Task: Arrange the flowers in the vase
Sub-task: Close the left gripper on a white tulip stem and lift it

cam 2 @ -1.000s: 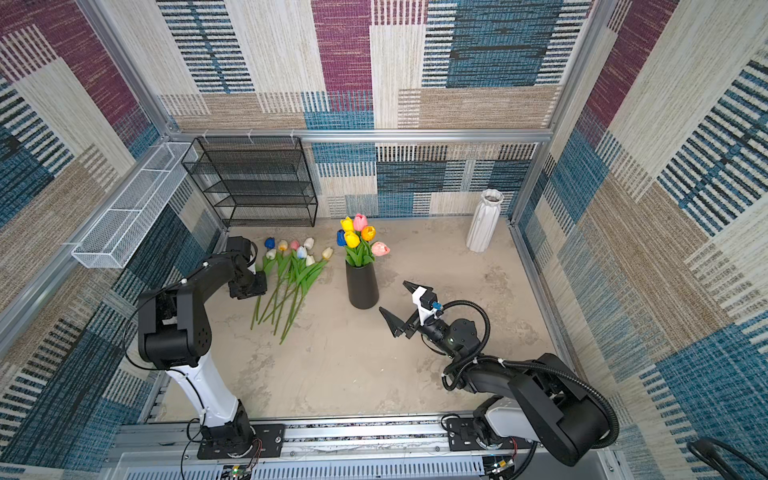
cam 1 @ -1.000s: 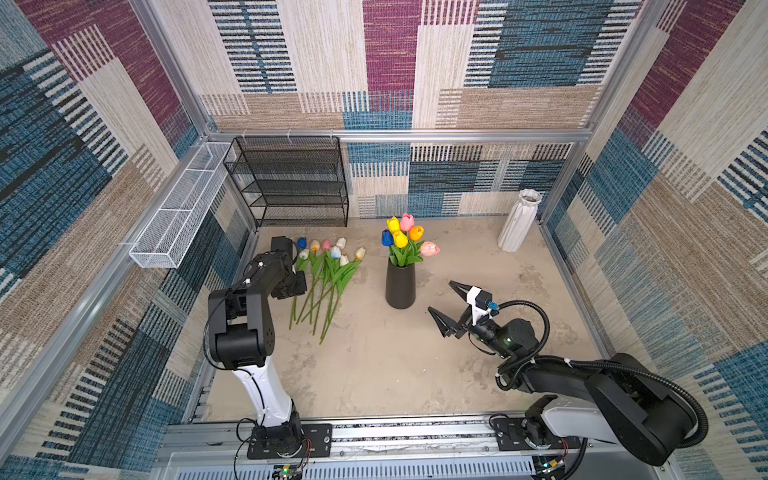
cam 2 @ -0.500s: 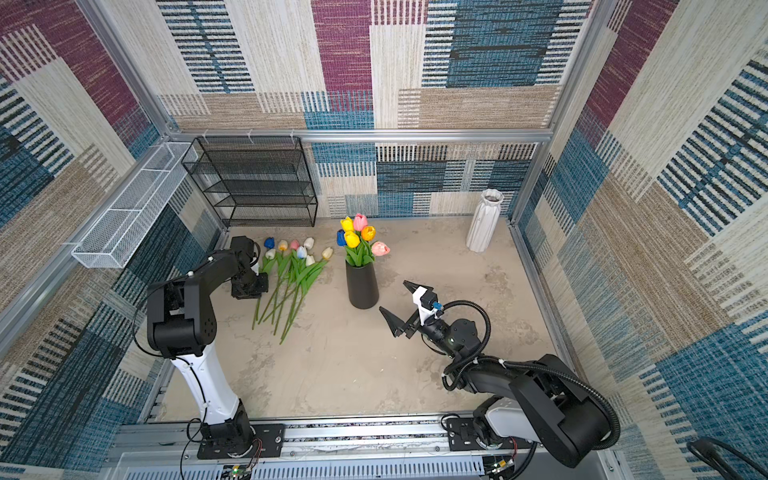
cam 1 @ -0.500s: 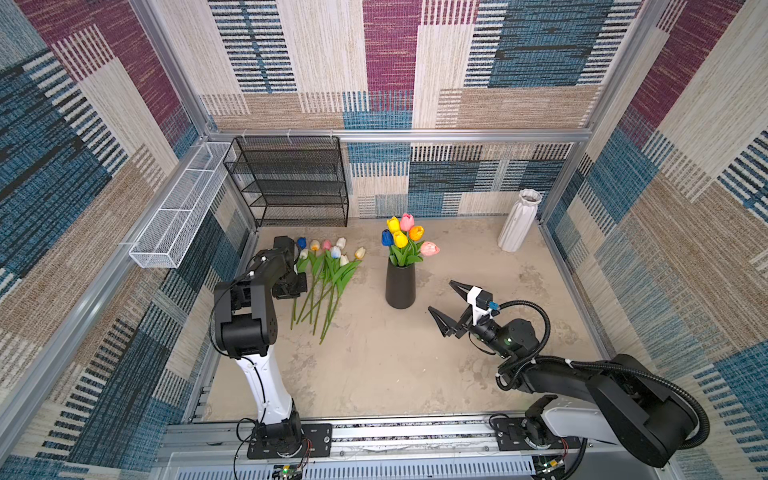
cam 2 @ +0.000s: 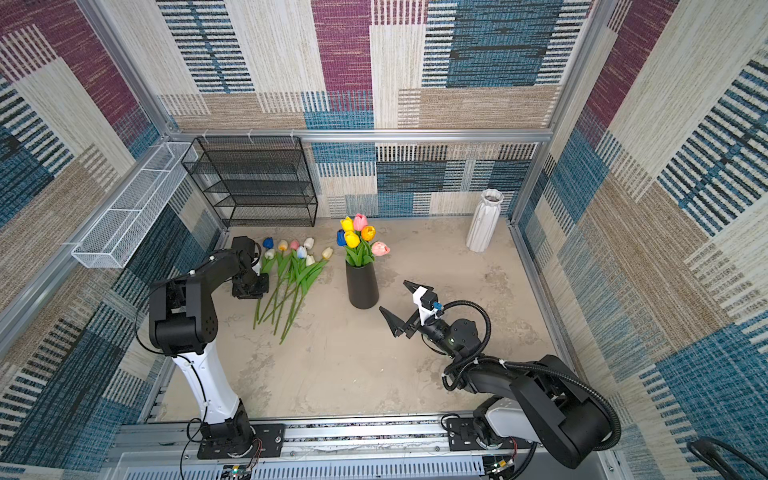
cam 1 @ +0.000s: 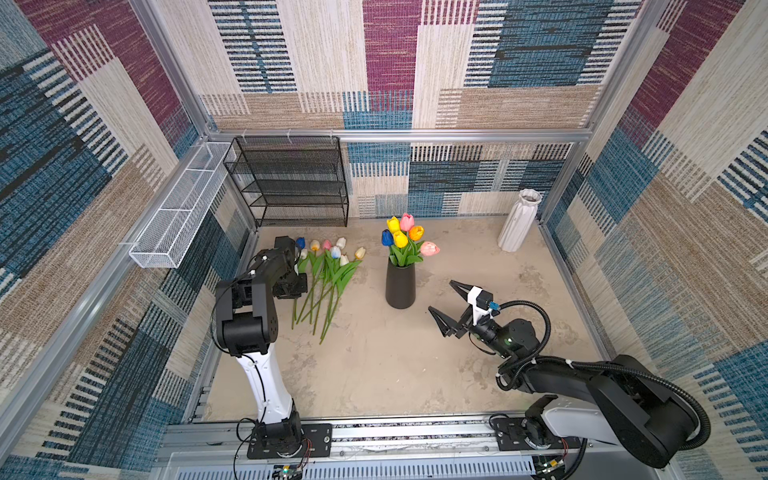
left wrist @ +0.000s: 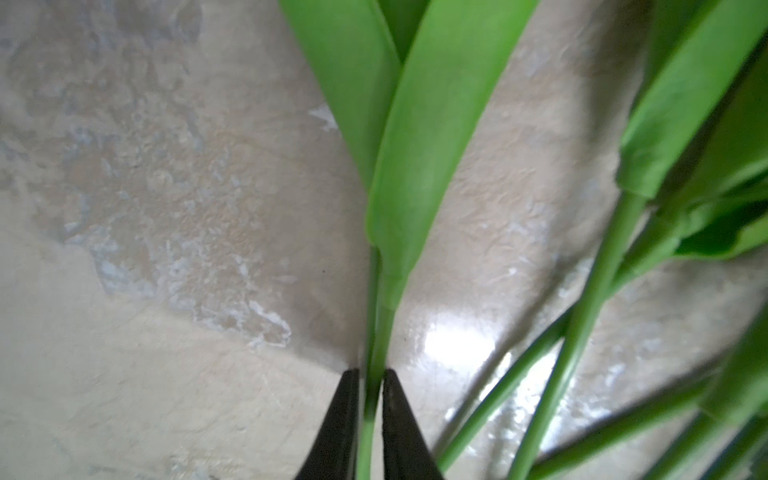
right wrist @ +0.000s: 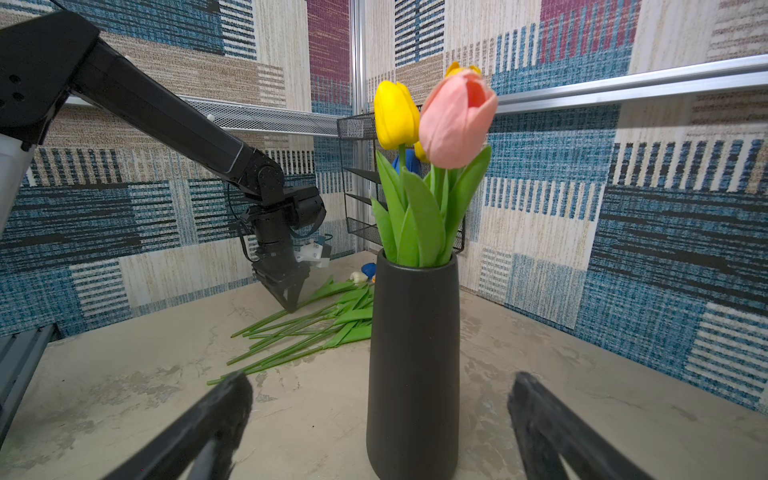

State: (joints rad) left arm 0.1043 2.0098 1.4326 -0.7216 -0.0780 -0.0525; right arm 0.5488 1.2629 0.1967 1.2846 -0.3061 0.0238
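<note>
Pinching one thin green stem [left wrist: 376, 324] with the left end effector [left wrist: 370, 374], with both black tips nearly closed on it, low down by the surface [cam 1: 374, 365]. Gripping it below the long leaves, at the left edge of the loose flowers [cam 1: 328, 270]. Lying flat, all of those, with heads toward the back wall and cut ends toward the front: long and thin from far to near. Right under the left arm, well apart from the right one. Next, most likely: lifting the stem, tipping it upright with the cut end down, then carrying it right to the black vase [cam 1: 400, 286] just beside the bunch. Already in that vase: a few tulips [cam 1: 403, 239], yellow, pink, blue and orange, standing up. On the other side of the vase, near it and pointing at it: the right end effector [cam 1: 441, 296], wide open and empty. Soft and bendy by the look, with blue, white, pink and cream heads.
</note>
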